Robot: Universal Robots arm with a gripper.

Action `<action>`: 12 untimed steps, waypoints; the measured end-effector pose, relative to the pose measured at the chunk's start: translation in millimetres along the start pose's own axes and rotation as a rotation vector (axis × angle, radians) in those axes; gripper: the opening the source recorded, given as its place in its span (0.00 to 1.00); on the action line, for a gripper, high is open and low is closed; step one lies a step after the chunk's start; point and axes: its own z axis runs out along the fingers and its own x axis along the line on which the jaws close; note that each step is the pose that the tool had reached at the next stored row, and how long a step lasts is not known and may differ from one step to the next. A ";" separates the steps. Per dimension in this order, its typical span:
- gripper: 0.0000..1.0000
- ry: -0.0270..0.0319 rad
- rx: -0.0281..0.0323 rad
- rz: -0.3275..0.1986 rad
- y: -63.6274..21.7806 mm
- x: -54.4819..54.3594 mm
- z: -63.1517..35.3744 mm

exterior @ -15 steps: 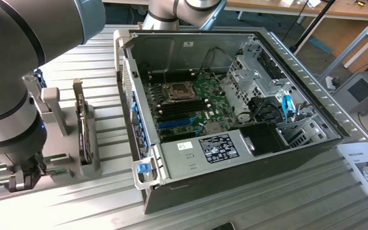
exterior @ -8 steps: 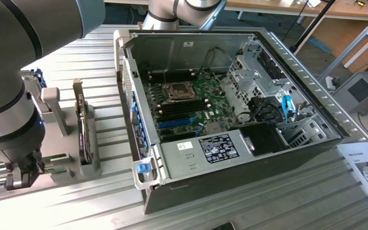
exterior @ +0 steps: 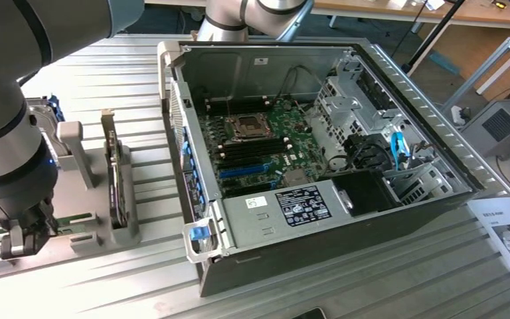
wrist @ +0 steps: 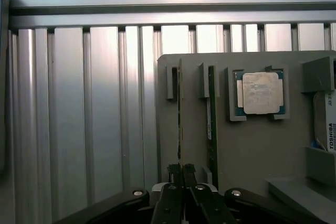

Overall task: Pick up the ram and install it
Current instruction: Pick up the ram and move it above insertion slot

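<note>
1. Gripper [wrist: 181, 174]: fingers [wrist: 174, 171] nearly together, pinching the ram [wrist: 179, 114] between them.
2. Ram: runs edge-on away from the fingers, lifted just clear of its slot in the grey holder [wrist: 252, 150]; we judge this offers its thin edge for gripping.
3. Processor chip [wrist: 260, 93]: beyond the fingers, aside, recessed.
4. Computer case [exterior: 326, 133]: well apart, opened for access.

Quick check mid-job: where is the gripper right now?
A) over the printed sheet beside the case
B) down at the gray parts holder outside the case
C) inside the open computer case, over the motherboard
B: the gripper sits low at the gray parts holder, outside the computer case, its jaws shut on the ram lifted on edge there.
</note>
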 end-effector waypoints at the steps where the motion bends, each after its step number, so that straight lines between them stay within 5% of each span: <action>1: 0.12 0.0000 0.0000 0.000 0.1 0.0 -2.0; 12: 0.12 -0.0001 0.0000 0.000 1.1 -0.6 -25.0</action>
